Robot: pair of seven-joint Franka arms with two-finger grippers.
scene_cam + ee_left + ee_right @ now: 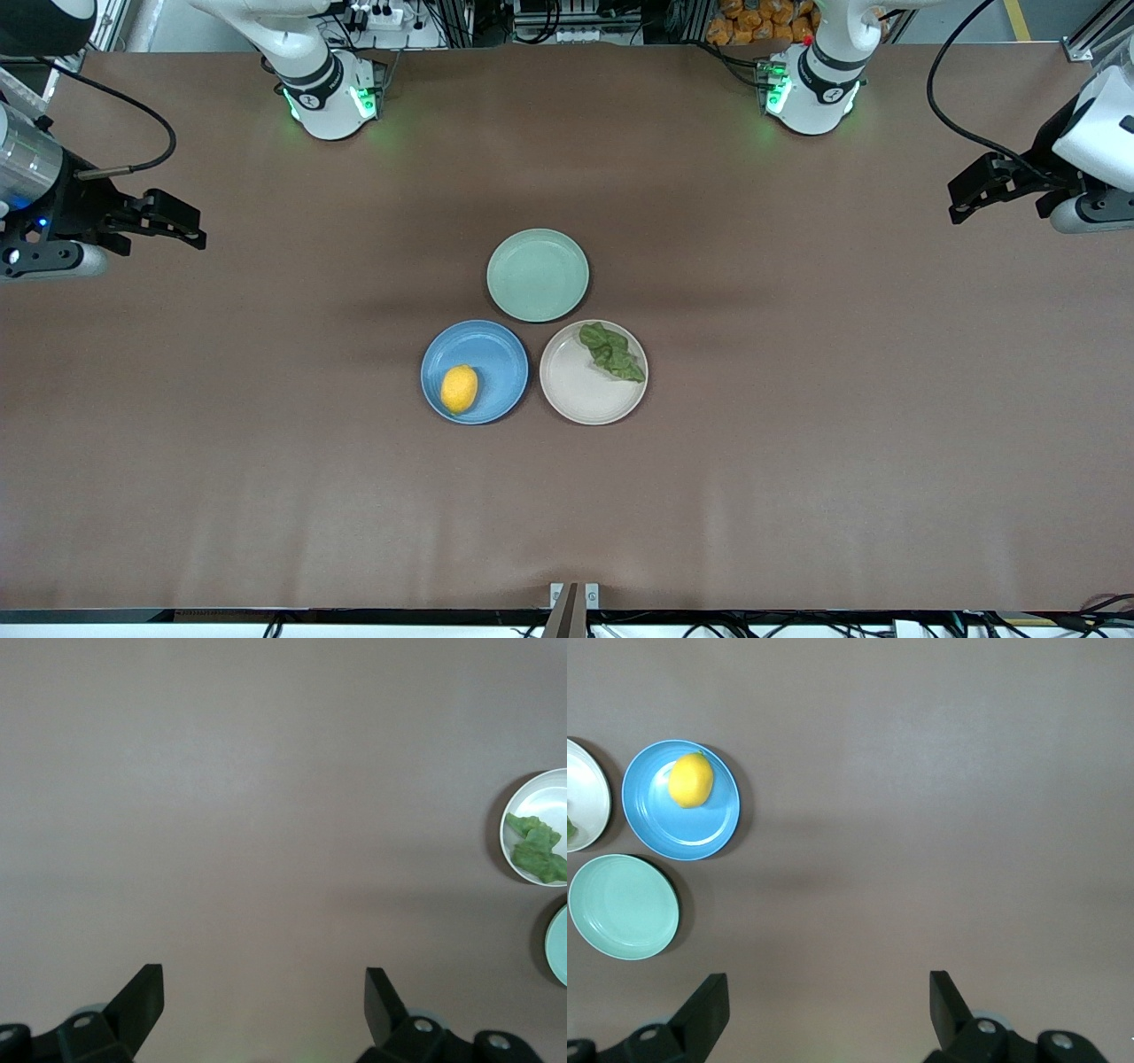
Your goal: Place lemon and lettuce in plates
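Already the lemon (459, 388) lies in the blue plate (496, 354) and the lettuce (611, 351) in the beige plate (580, 394); both the left gripper (961, 202) and right gripper (188, 226) hang open and empty over the worktop's (797, 443) ends, well apart from them.

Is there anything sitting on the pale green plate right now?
No, the pale green plate is bare, while the lemon lies on the blue plate and the lettuce on the beige plate.
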